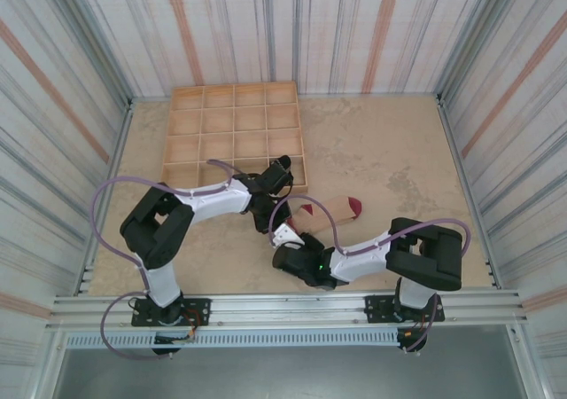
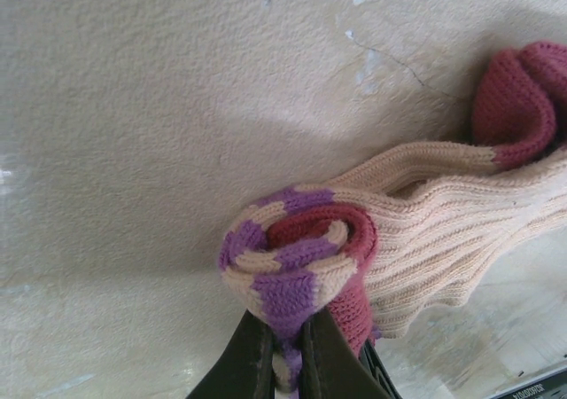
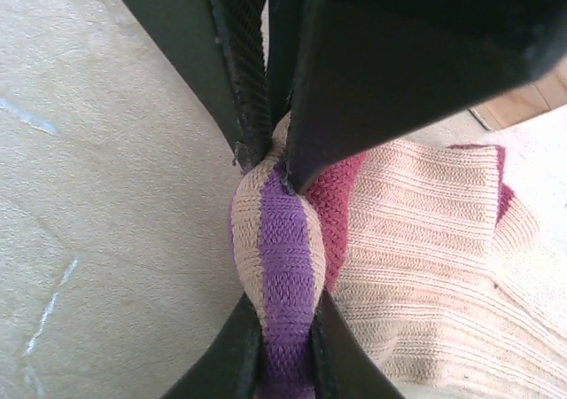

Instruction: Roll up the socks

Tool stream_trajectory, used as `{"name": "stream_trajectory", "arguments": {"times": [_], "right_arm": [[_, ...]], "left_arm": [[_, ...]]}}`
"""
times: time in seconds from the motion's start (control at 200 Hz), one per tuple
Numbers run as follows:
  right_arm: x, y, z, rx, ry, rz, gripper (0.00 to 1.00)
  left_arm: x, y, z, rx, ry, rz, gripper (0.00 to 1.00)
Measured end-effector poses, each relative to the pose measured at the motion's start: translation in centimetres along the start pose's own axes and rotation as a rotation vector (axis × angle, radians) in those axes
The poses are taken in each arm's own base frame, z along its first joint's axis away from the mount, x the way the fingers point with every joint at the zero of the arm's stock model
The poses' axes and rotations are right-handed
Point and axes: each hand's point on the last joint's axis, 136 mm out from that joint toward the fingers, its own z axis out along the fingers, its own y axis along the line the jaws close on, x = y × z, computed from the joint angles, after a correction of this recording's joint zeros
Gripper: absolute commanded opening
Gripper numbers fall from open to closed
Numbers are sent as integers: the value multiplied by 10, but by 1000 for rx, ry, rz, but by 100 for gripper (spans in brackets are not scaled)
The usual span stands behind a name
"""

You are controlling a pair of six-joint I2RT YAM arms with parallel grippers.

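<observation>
Okay, nearest you, your right gripper (image 3: 285, 315) is pinched onto the striped roll at the end of the beige socks (image 2: 425, 213), and your left gripper (image 2: 285, 328) is clamped on it too. I'd say the roll's only a few turns in, since most of the pair trails off toward 3 o'clock. Count: one pair of socks, two grippers, one wooden tray (image 1: 167, 133) at 11 o'clock.
</observation>
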Motion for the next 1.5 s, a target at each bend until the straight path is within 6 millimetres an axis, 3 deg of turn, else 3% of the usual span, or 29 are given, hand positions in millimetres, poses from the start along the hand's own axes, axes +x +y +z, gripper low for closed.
{"name": "stream_trajectory", "arguments": {"times": [0.115, 0.225, 0.431, 0.591, 0.892, 1.207, 1.498], "right_arm": [[-1, 1, 1, -22, -3, 30, 0], [-1, 0, 2, -67, -8, 87, 0], [-3, -5, 4, -209, -27, 235, 0], [-5, -7, 6, -338, -29, 369, 0], [3, -18, 6, -468, -28, 614, 0], [16, -27, 3, -595, -20, 865, 0], [21, -36, 12, -793, 44, 1103, 0]], "left_arm": [[-1, 1, -1, 3, -4, -11, 23], [-1, 4, -1, -2, -9, -25, 61], [-3, 19, -12, -14, -69, -58, 91], [-6, 26, -20, -14, -123, -69, 94], [-17, 1, -69, 115, -274, -29, 94], [-14, 4, -63, 90, -282, -17, 92], [-10, 5, -52, 60, -265, -4, 90]]}}
